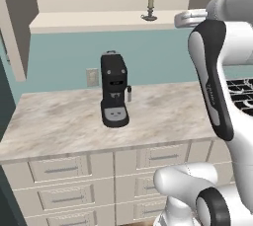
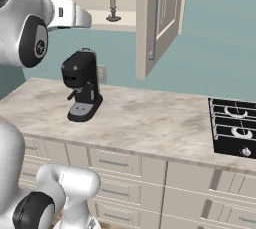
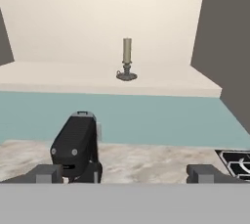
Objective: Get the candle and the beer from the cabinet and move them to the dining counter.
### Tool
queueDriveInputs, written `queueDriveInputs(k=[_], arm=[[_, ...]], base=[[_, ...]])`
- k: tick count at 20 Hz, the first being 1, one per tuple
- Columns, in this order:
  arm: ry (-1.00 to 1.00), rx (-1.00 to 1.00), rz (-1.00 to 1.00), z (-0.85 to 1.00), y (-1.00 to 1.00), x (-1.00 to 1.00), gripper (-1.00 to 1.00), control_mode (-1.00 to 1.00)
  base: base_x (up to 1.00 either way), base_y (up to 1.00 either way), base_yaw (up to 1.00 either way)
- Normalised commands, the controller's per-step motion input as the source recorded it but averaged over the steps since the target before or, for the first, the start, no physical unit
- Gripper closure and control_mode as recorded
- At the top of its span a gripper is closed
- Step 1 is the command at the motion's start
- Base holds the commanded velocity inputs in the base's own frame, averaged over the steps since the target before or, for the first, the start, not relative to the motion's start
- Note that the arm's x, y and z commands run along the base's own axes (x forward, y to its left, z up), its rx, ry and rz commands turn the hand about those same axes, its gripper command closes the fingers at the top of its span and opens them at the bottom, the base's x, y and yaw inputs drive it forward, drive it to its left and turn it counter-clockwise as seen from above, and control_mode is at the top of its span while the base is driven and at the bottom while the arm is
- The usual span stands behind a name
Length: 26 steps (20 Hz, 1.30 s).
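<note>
Marbled stone covers the worktop (image 1: pixel 163 116) that runs under everything, with drawer fronts below its front edge and a black hob (image 2: pixel 234 127) set in at its right end. Above it the cabinet (image 1: pixel 99 21) stands open, its pale shelf bare but for one thing, and its right door (image 2: pixel 159 18) swings out toward the room. On the worktop, nearer the back edge than the front, stands a black coffee machine (image 1: pixel 114 91) (it sits more or less beneath the line of approach, so it matters). Smaller than all of these, the candle (image 1: pixel 150 7) stands upright in its dark holder near the front edge of the cabinet shelf, toward the right half; no bottle can be made out on the part of the shelf that is in sight. The gripper (image 3: pixel 125 173) is raised to about shelf height and looks straight at the candle, well short of it, with the fingers (image 3: pixel 46 173) spread wide and nothing between them. The step in hand appears to be the reach for the candle. To do it well, go in level, clear of the coffee machine and the open door, centre the taper between the fingers, and close gently low on the stem or holder so it does not tip.
</note>
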Motion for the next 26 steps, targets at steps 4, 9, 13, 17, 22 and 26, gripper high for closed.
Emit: queueDriveInputs(k=[4,9,13,17,22,26], arm=[[-0.02,0.00,0.01,0.00,0.00,0.42,-1.00,-1.00],[-0.15,0.00,0.04,0.00,0.00,0.24,-1.00,-1.00],[-0.13,0.00,0.02,0.00,0.00,0.22,-1.00,-1.00],[0.00,0.00,0.00,0.02,0.00,0.30,-1.00,-1.00],[0.05,0.00,0.00,0.07,0.00,0.34,-1.00,-1.00],[0.00,0.00,0.00,0.01,0.00,0.24,-1.00,-1.00]], base=[[0.00,0.00,0.00],[0.00,0.00,0.00],[0.00,0.00,0.00],[0.00,0.00,0.00],[0.00,0.00,0.00],[0.00,0.00,0.00]])
